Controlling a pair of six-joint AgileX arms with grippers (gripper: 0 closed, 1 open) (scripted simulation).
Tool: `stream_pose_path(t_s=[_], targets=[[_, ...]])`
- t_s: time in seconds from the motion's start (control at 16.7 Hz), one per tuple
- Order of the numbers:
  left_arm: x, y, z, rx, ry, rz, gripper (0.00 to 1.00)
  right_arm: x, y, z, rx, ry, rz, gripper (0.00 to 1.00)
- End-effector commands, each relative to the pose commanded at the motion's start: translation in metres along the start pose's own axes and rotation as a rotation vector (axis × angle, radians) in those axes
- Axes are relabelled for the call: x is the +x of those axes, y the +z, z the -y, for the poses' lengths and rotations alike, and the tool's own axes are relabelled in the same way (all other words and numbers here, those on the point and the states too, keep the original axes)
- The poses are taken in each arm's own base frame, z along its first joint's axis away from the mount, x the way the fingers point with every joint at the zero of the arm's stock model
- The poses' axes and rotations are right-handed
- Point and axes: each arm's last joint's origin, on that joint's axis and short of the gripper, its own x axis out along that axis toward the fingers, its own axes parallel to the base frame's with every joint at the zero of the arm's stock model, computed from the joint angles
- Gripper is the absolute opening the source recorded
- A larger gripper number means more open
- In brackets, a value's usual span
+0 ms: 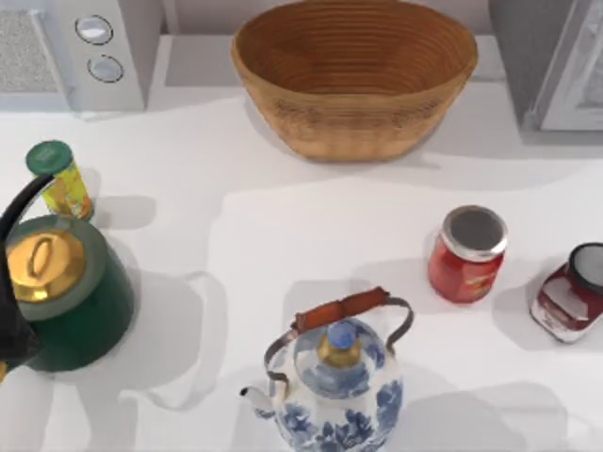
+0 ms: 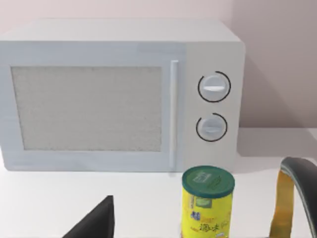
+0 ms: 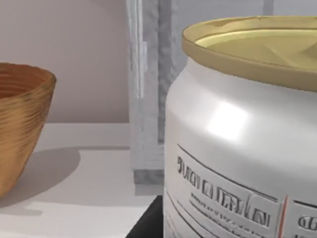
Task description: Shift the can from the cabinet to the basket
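From above, the white appliance (image 1: 99, 52) occupies the bench's (image 1: 283, 235) back-left corner, the basket (image 1: 354, 75) its back edge, the cabinet (image 1: 556, 61) the back-right corner; a dark red jam jar stands at the right edge. The right wrist view shows the can (image 3: 242, 144) close up; neither claw's state can be told.

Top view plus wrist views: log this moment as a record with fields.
can: right in front of the right wrist camera, out of the top view; outside basket and cabinet
basket: back centre, can not in it
cabinet: back right corner
right end effector: close up to the can
left end effector: at the table's left, facing the microwave and yellow canister
other items: green kettle at left, blue-white teapot front centre
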Motion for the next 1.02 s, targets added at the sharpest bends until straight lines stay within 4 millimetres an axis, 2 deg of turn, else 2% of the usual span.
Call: stream_pose_path(t_s=[0.18,0.3,0.42,0.54,0.66,0.78,0.9,1.02], targets=[[0.000,0.000,0.000,0.000,0.000,0.000,1.00,0.007,0.033,-0.004,-0.001,-0.013,0.011,0.00],[0.000,0.000,0.000,0.000,0.000,0.000,1.00,0.020,0.062,-0.009,-0.001,-0.017,0.018,0.00],[0.000,0.000,0.000,0.000,0.000,0.000,1.00,0.041,0.092,-0.019,0.000,-0.016,0.024,0.00],[0.000,0.000,0.000,0.000,0.000,0.000,1.00,0.071,0.120,-0.035,0.001,-0.012,0.030,0.00],[0.000,0.000,0.000,0.000,0.000,0.000,1.00,0.107,0.142,-0.058,0.003,-0.004,0.035,0.00],[0.000,0.000,0.000,0.000,0.000,0.000,1.00,0.148,0.154,-0.088,0.006,0.005,0.037,0.00],[0.000,0.000,0.000,0.000,0.000,0.000,1.00,0.188,0.154,-0.125,0.007,0.013,0.036,0.00],[0.000,0.000,0.000,0.000,0.000,0.000,1.00,0.223,0.143,-0.163,0.007,0.018,0.031,0.00]])
